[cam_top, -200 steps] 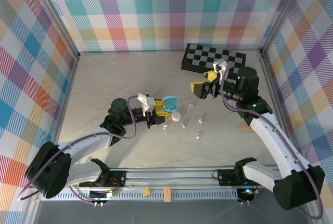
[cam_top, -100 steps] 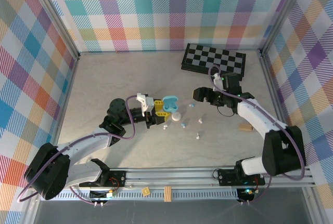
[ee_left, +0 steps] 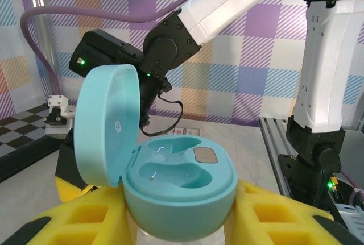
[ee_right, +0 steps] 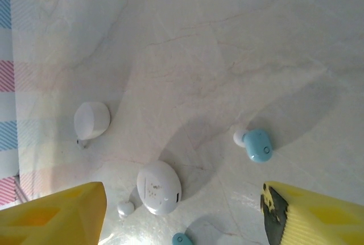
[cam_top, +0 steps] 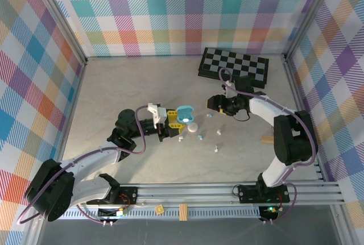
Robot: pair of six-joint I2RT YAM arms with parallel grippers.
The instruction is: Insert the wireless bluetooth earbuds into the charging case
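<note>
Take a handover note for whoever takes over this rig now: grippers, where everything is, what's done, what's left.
Left gripper: shut on the open blue charging case, wells empty.
Right gripper: open, empty, over the table near a blue earbud.
A white earbud lies loose beside a closed white case.
Done: case held open.
Left: seat the earbuds.

I can read no text, brand or number; a tiny mark inside the charging case (ee_left: 182, 182) lid is illegible.
</note>
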